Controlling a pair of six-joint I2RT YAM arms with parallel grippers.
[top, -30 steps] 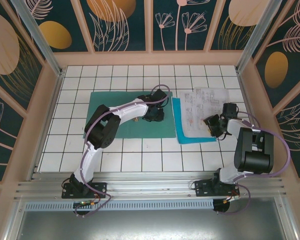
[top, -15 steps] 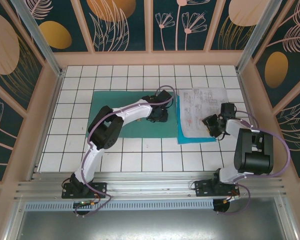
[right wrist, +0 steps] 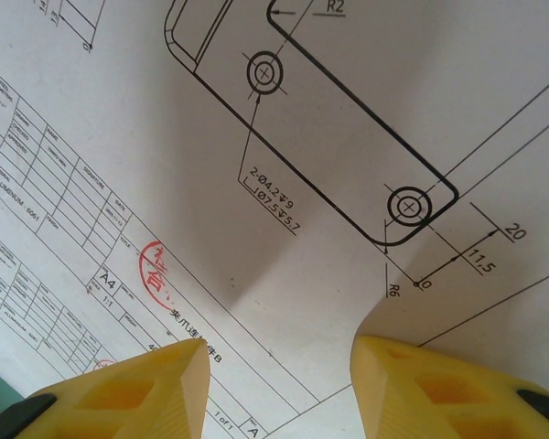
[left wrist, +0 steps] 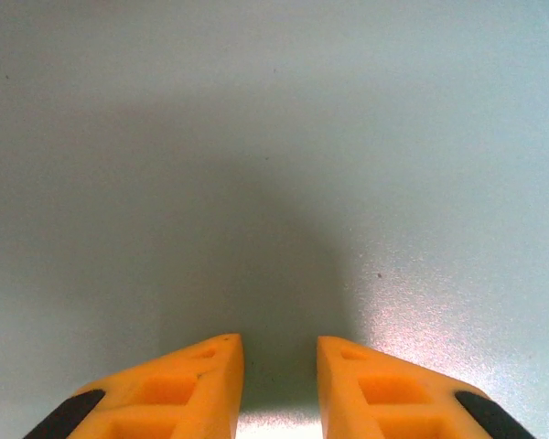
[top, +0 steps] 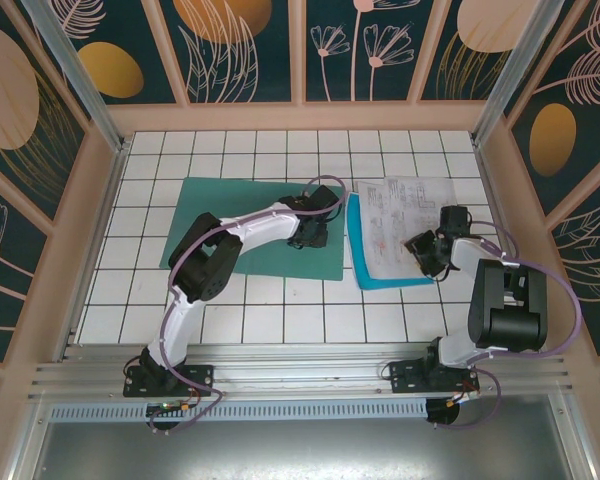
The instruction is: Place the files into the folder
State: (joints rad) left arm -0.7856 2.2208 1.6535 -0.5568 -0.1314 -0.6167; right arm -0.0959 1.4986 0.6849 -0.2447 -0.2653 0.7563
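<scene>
The dark teal-green folder [top: 235,225] lies flat and shut on the white tiles, left of centre, slightly skewed. My left gripper [top: 310,236] is low over its right part. In the left wrist view its orange fingertips [left wrist: 210,366] stand a little apart over the folder's surface [left wrist: 274,137], with nothing between them; the left gripper [left wrist: 279,352] is open. The files [top: 395,215], white sheets with line drawings, lie to the right of the folder. My right gripper [top: 426,250] is down on their near right part, open [right wrist: 282,352], with its yellow fingers [right wrist: 412,384] spread over a printed drawing [right wrist: 256,183].
A bright cyan sheet [top: 356,245] lies under the files, its left edge close to the folder's right edge. Wooden walls close in the tiled table [top: 140,300] at the back and on both sides. Bare tiles lie along the near edge in front of the papers.
The folder has slid left and turned slightly under the left gripper, which moved a little with it. The files and cyan sheet shifted slightly. The right gripper has stayed on the files.
</scene>
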